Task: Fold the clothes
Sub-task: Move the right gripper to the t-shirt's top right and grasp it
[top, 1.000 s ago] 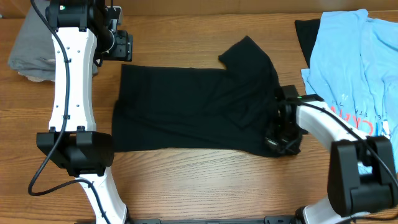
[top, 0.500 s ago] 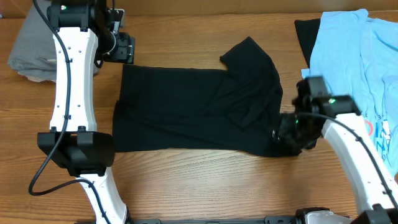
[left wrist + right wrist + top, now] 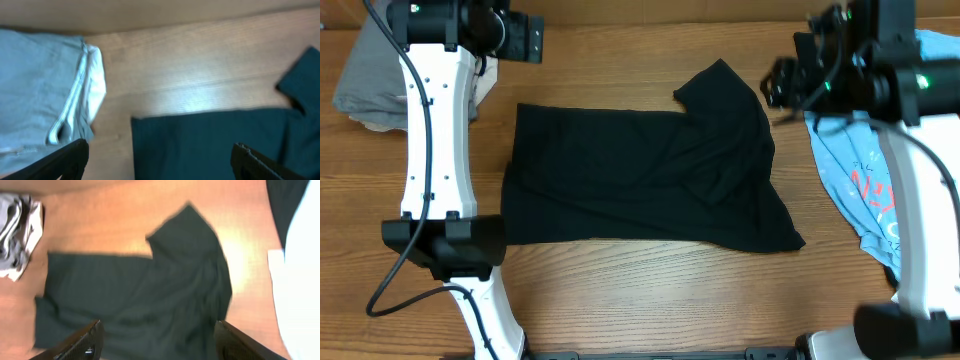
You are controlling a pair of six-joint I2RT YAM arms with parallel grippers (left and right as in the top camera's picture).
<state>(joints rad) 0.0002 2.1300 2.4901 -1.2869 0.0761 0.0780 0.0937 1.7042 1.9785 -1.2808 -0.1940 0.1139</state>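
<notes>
The black T-shirt [image 3: 640,185] lies flat mid-table, folded into a broad band, with one sleeve [image 3: 720,85] sticking out toward the back. It fills the lower half of the right wrist view [image 3: 150,295], and its back-left corner shows in the left wrist view [image 3: 210,145]. My left gripper [image 3: 525,38] hovers open behind that corner, its jaws [image 3: 160,162] wide apart with nothing between them. My right gripper [image 3: 782,85] is raised above the shirt's right side, open and empty [image 3: 160,342]. The light blue red-printed tee [image 3: 875,170] lies at the right, partly under the right arm.
Folded grey and beige garments [image 3: 370,75] sit at the back left corner, also seen in the left wrist view [image 3: 40,90]. A dark cloth [image 3: 285,200] lies under the blue tee at the back right. Bare wood shows along the table's front.
My right gripper let go of the shirt's front right corner, opened, and rose toward the back right. My left gripper opened wider and drew back from the shirt's back-left corner.
</notes>
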